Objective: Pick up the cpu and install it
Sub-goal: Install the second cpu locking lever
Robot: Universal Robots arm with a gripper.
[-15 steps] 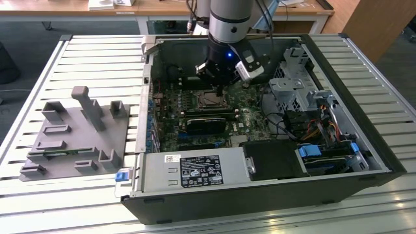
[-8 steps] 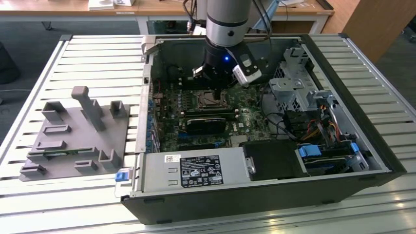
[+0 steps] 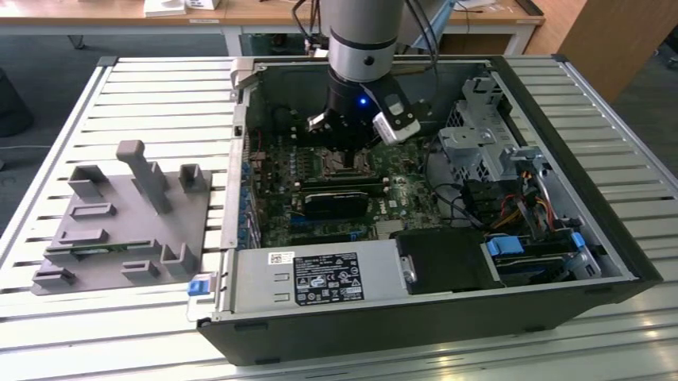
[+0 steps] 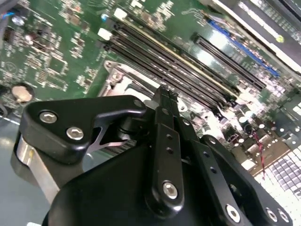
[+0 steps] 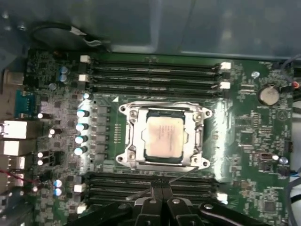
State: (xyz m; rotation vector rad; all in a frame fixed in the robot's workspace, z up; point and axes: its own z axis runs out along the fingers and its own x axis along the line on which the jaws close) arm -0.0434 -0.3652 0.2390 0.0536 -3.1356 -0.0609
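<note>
Silvery cpu point(image 5: 163, 136) sits flat in the socket point(image 5: 164, 135) just beyond the gripper point(image 5: 162, 190), whose fingers are closed together and empty; looks light, rigid, slick-topped, fragile underneath, best taken by opposite edges.

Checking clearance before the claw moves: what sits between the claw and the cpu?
In the first wrist view, a bank of dark memory slots and the socket's metal frame lie between the claw and the cpu.
</note>
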